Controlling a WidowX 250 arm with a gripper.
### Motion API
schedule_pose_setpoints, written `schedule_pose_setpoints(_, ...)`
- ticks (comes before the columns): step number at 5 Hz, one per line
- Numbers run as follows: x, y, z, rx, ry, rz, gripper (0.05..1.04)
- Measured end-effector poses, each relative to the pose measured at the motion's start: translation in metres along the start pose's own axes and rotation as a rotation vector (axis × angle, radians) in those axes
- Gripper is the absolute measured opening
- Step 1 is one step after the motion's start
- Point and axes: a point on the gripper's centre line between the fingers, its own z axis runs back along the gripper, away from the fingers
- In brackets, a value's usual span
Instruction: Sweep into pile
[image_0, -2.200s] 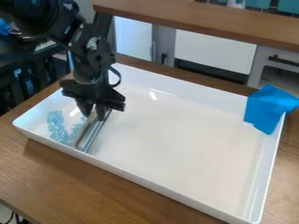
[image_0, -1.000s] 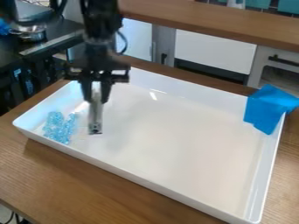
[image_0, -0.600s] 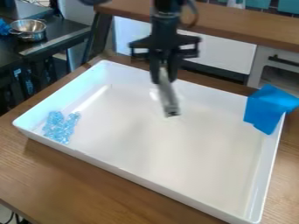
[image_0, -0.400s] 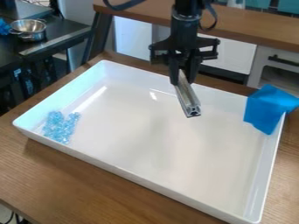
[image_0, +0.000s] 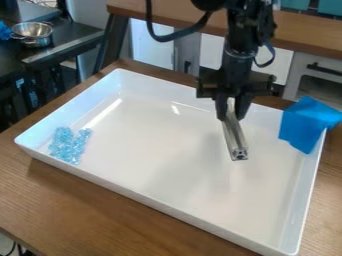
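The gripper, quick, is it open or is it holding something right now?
Gripper: closed on the metal bar, which hangs down over the white tray.

Light-blue, glassy beads (image_0: 68, 146) lie loosely clustered near the left corner of a white rectangular tray (image_0: 160, 155), as a grooved, silvery metal bar (image_0: 234, 136) slants down over its right half.

The black two-finger gripper (image_0: 231, 116), gripping the silver metal bar (image_0: 235, 139), has swung from the ten o'clock side of the white rectangular tray (image_0: 153, 145) towards two o'clock. The bar, earlier beside the clear pale-blue beads (image_0: 67, 148) and slanting towards seven o'clock, is now well apart from them, its lower end nearer six.
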Motion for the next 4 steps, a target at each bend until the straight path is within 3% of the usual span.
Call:
schedule_pose_setpoints(1, -0.0084, 0.0004, -0.0122, -0.036, 0.024, -0.017, 0.313)
schedule_pose_setpoints(2, -0.0085, -0.0003, -0.0166, -0.050, 0.007, -0.026, 0.313)
schedule_pose_setpoints(3, -0.0101, 0.0014, -0.0221, -0.023, 0.030, -0.037, 0.370)
schedule_pose_setpoints(4, -0.0059, 0.0026, -0.0200, 0.012, 0.037, -0.034, 0.677)
